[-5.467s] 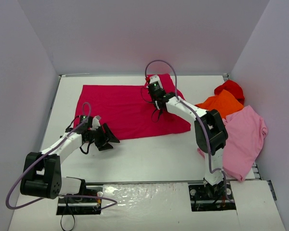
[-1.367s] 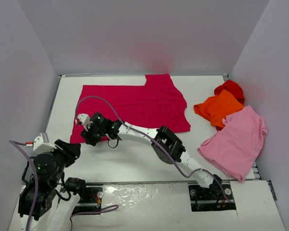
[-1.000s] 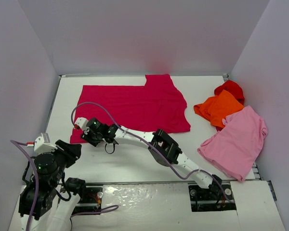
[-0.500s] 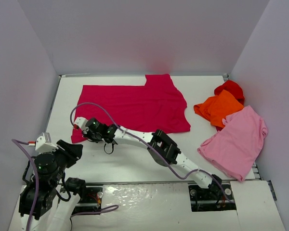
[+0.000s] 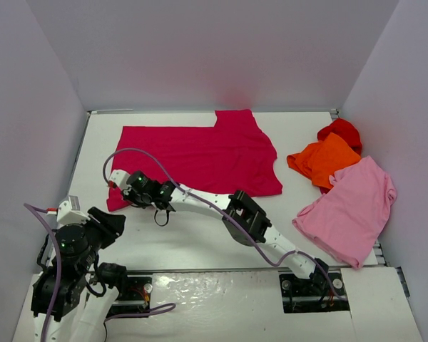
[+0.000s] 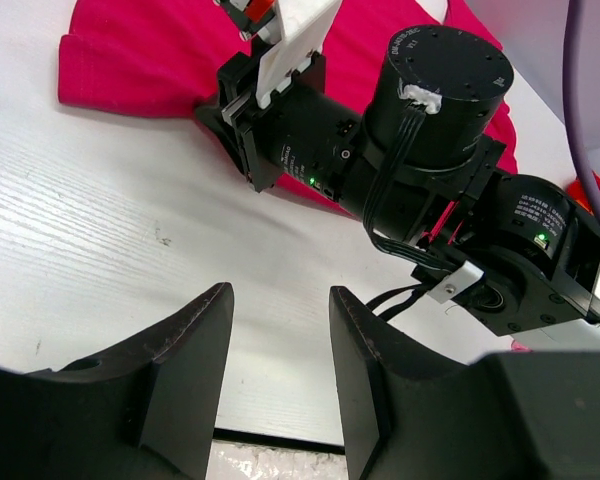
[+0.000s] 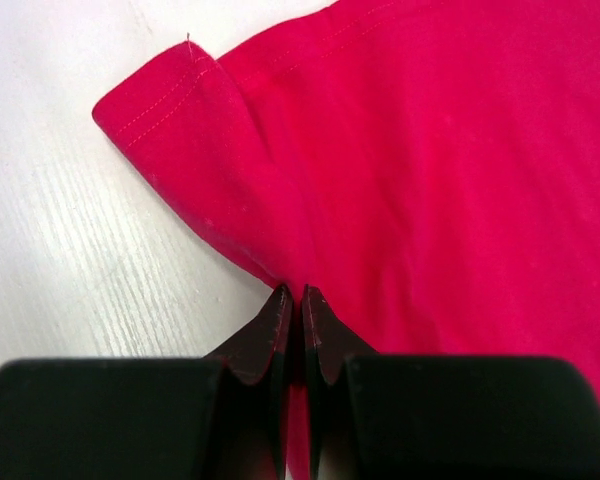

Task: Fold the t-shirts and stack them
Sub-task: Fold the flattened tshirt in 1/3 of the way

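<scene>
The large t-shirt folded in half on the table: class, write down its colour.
The large t-shirt is crimson, a magenta-red; the right wrist view shows it best.

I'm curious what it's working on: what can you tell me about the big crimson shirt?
The crimson shirt is soft, plain cloth with stitched hems, folded in half lengthwise on the white table, one sleeve pointing toward the back wall. Its near left corner is puckered where the right tool is shut on the edge. No other shirt touches it.
</scene>
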Controlling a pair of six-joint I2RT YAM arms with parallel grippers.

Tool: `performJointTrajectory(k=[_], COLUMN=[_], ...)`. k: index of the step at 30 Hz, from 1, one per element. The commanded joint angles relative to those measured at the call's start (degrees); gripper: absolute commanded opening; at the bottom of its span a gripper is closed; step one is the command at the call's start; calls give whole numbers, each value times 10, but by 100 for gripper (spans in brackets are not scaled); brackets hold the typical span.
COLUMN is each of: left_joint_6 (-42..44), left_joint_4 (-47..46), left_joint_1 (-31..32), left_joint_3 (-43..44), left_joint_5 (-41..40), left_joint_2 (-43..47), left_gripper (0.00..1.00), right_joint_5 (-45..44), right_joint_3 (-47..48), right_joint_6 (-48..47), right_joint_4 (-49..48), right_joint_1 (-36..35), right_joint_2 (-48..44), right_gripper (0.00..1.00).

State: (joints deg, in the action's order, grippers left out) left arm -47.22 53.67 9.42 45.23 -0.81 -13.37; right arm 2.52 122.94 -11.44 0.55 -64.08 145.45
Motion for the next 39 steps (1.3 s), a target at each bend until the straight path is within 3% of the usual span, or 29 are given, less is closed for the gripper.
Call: performJointTrajectory(k=[1,17,23,26,33,35,39], left_joint_6=[-3,0,1,1,3,3,1], left_joint_4=[-32,-31,-33,-36,-34,-30,-28], left_joint_1=[2,2,2,2,2,2,2], left_joint_3=[11,3,-2,-6,-5,-4,-5], left_joint_5=[8,41,49,54,56,54,51], left_joint_2=[-17,-28,-40,-44,-49,-46,-47], left_gripper=[40,40,40,40,40,40,40], right_joint_5=[-8,68,84,79,87,90,66], right_joint_3=[46,128,130,131,132,143,135], right_joint_6=[-7,35,56,62,99,105,103], right_joint_4=[-31,-87,-109,-113,-153,-159,-154], right_joint_1=[17,83,98,101,127,135,137], right_joint_2=[-50,8,28,39,68,77,64], right_gripper=[0,0,0,5,3,16,61])
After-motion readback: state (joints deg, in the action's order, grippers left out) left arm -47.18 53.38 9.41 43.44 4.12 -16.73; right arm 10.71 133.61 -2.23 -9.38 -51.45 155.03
